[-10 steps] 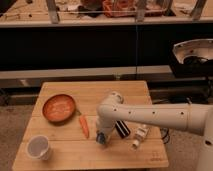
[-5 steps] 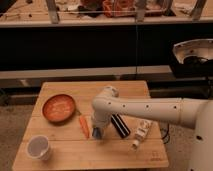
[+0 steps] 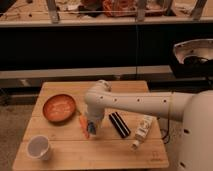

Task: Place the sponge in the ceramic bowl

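Gripper (image 3: 92, 128): low over the table (image 3: 60, 155), right at the sponge (image 3: 94, 131); whether open or closed, cannot tell. Risks: likely catching or nudging the carrot (image 3: 83, 125) lying just beside, or a soft block slipping from a shallow pinch short of the bowl (image 3: 59, 107). Sponge: blue-grey, mostly hidden under the gripper, above the boards near but apart from the bowl; long axis and heading not readable.

- No text, label or number can be read here.
- White bottle (image 3: 143, 130), lying right on the bench (image 3: 105, 156): its label is too blurred to read.
- The jaws are low over the bench's middle, just right of the carrot (image 3: 83, 125).
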Robot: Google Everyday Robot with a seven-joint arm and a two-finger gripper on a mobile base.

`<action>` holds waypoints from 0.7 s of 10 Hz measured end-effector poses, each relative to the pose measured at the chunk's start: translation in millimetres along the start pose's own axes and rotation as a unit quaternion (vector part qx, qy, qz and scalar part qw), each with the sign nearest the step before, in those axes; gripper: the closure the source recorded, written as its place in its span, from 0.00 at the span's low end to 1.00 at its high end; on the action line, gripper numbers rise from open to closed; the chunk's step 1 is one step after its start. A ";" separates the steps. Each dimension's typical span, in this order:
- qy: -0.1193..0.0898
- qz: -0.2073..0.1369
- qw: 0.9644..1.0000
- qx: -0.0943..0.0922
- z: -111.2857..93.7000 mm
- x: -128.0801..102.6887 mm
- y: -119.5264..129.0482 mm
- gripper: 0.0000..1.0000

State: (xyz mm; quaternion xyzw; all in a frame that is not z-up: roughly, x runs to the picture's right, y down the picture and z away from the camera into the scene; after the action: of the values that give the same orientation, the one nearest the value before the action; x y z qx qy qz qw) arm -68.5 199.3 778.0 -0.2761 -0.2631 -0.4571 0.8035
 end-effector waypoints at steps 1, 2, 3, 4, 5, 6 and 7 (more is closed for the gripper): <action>0.002 0.003 1.000 0.002 -2.8 4.5 -3.9 1.00; 0.003 0.003 1.000 0.003 -5.0 7.8 -9.9 1.00; 0.004 0.002 1.000 0.003 -6.5 9.8 -16.3 1.00; 0.005 -0.001 1.000 0.005 -7.5 10.7 -26.8 1.00; 0.007 -0.001 1.000 0.003 -8.9 12.0 -30.8 1.00; 0.010 -0.003 1.000 0.003 -9.7 14.2 -36.6 1.00; 0.011 -0.006 1.000 0.003 -9.8 14.9 -43.7 1.00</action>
State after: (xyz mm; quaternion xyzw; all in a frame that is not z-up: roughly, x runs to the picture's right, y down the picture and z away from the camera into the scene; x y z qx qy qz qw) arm -98.6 165.0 790.0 -0.2670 -0.2570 -0.4641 0.8045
